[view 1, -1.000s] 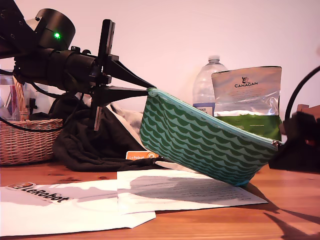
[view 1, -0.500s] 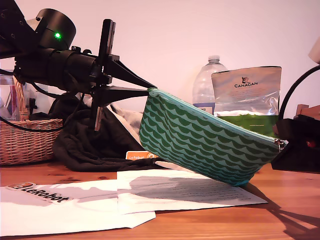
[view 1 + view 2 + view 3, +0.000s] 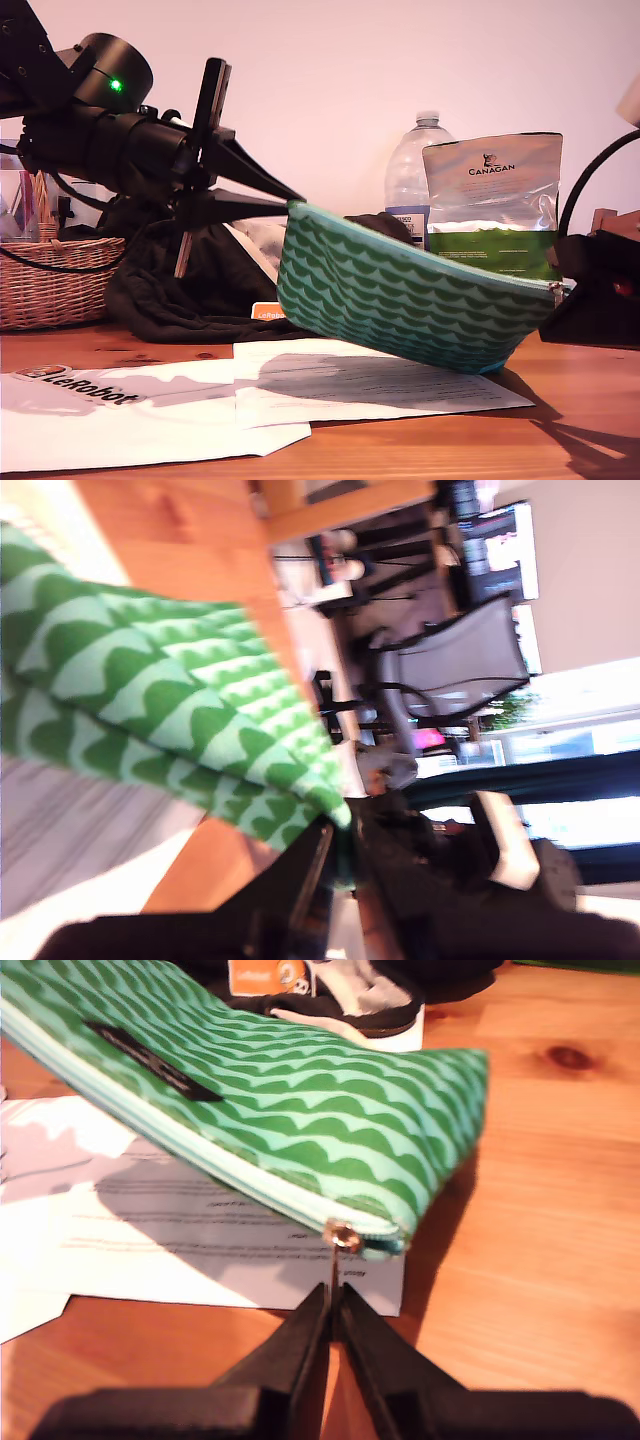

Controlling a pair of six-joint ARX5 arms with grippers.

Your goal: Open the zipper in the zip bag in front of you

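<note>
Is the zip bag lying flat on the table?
No, the zip bag rests tilted on the table, one corner held by my first end effector.

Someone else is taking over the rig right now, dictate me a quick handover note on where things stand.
My first gripper is shut on a corner of the zip bag, holding that end up at the exterior view's left.
My second gripper is shut on the pull tab of the zipper, at the bag's other end.
The bag rests tilted on the papers, its low end near the wooden table.
Done: both grips set. Left: the zipper looks fully closed; draw the pull along the tape.
</note>
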